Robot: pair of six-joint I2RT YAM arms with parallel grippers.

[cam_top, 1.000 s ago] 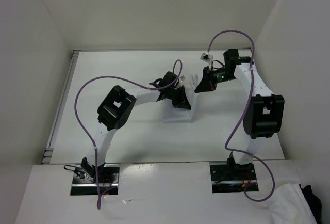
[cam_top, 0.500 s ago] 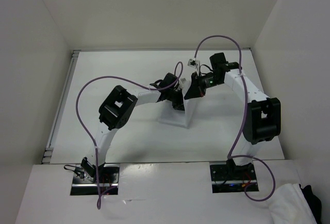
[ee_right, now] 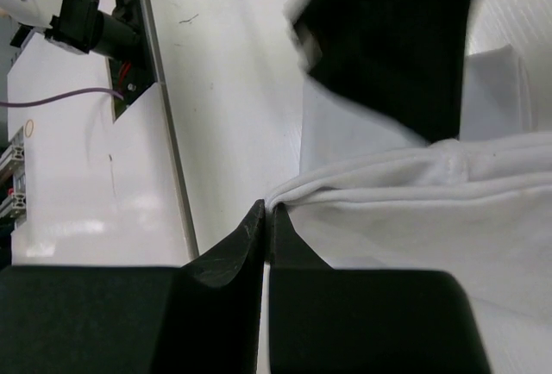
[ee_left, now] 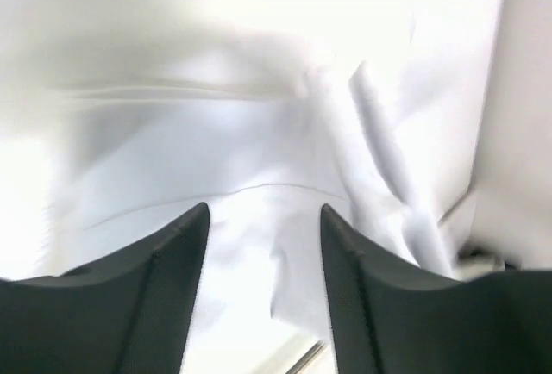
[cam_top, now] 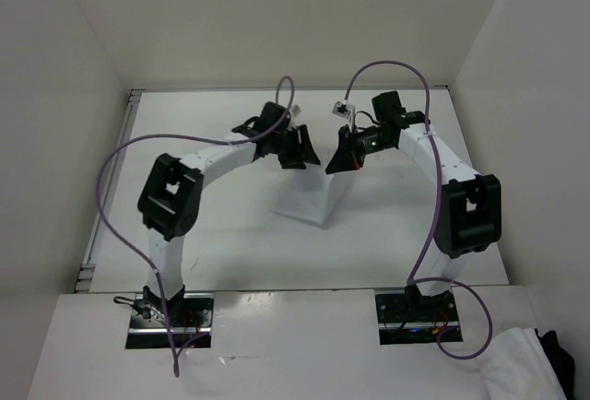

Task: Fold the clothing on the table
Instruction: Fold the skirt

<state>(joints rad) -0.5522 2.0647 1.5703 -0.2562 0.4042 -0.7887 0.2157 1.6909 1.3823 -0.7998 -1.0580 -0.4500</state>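
Note:
The clothing (cam_top: 311, 203) is a thin white garment lying in the middle of the table (cam_top: 221, 234), with one edge lifted. My right gripper (cam_top: 337, 166) holds that raised edge, its jaws shut on a bunched hem (ee_right: 289, 190) in the right wrist view, and the rest of the clothing (ee_right: 414, 219) hangs away from it. My left gripper (cam_top: 302, 155) hovers just behind the garment. Its jaws are open, and its fingers (ee_left: 168, 262) are spread over creased clothing (ee_left: 216, 141) with nothing pinched between them.
White wall panels enclose the table on three sides. A metal strip (cam_top: 109, 188) runs along the left edge. A bulkier white fabric mound (cam_top: 521, 363) lies off the table at the bottom right. Purple cables loop above both arms.
My left gripper has opened, let go of the clothing and drawn back and to the left. My right gripper has carried its edge of the clothing leftward, toward the middle.

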